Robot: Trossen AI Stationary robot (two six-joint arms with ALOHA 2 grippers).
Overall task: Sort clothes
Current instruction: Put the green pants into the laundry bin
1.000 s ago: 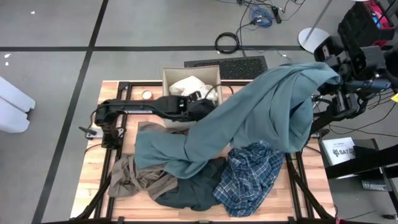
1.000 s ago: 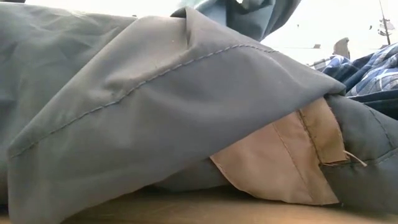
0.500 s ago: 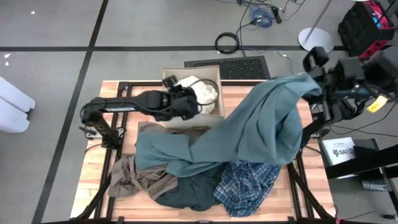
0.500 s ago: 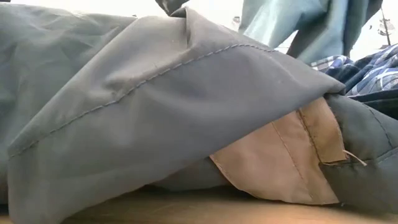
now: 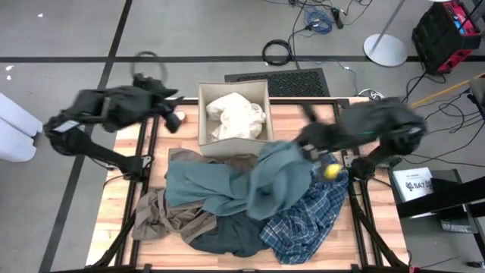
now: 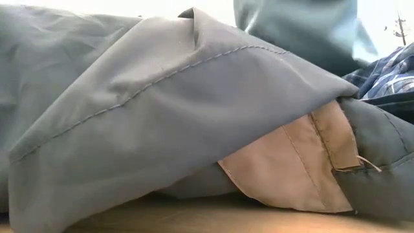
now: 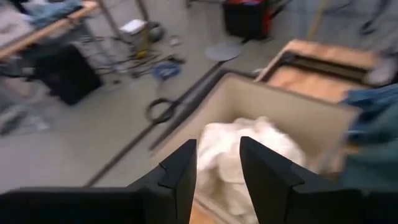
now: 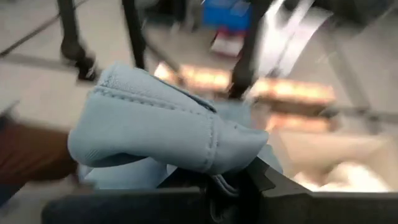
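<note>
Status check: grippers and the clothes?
Right gripper shut on teal-grey shirt. Left gripper open, empty, beside box. Cream pieces boxed.

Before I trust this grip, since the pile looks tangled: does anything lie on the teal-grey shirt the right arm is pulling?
Nothing visible lies on it. The right gripper is shut on the teal-grey shirt, which sits on top of the heap, over the tan-brown garment, the dark slate one and the plaid shirt.

1. Even, bright overhead light; soft shadows on the tabletop.
2. Both arms smear with motion blur from above.
3. Low view: background blown out white.
4. Wrist views blurred in the background.
</note>
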